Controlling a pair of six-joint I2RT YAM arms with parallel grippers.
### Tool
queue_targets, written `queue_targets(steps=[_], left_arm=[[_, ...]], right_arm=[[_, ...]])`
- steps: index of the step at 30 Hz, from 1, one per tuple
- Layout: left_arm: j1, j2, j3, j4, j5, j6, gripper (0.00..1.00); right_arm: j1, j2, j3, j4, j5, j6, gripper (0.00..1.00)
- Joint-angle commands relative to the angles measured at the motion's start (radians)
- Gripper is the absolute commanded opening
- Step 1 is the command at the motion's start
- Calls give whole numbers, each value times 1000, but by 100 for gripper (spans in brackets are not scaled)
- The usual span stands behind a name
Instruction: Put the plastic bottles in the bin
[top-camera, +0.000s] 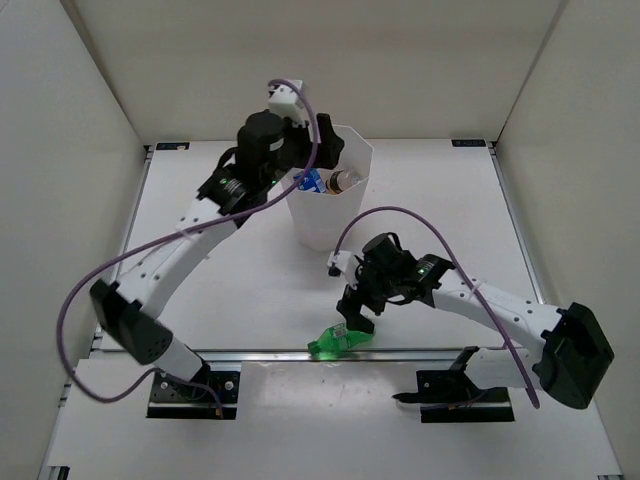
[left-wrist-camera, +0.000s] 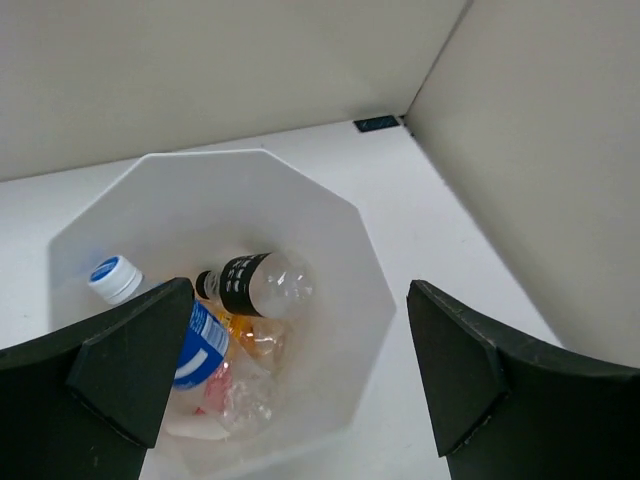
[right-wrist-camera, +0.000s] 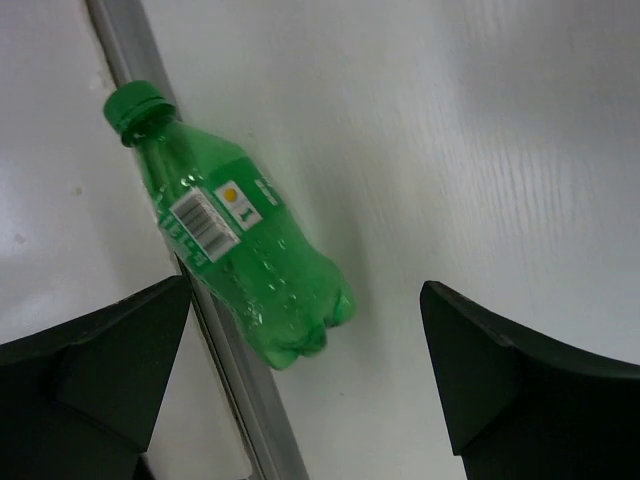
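Left jaws stand wide and empty over the bin (left-wrist-camera: 250, 195); the black-labelled bottle (left-wrist-camera: 262, 284) and blue-labelled bottle (left-wrist-camera: 200, 345) lie inside, below them. Right jaws, equally wide and empty, hover above the green bottle (right-wrist-camera: 240, 270) lying on the table (right-wrist-camera: 450, 150).

Green bottle (right-wrist-camera: 245, 265) lying flat, others in bin (left-wrist-camera: 335, 225)

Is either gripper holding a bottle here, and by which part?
Neither. The left gripper hangs open over the bin, the right gripper open over the green bottle.
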Motion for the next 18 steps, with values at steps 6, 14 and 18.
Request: queue_targets(steps=[6, 14, 18], left_arm=[[88, -485, -418, -98, -13, -112, 99], [229, -861, -863, -386, 28, -249, 99], [272, -953, -930, -442, 25, -287, 99]], right_arm=[[194, 114, 43, 0, 52, -186, 96], [259, 209, -33, 137, 141, -171, 94], [279, 219, -70, 264, 233, -136, 81]])
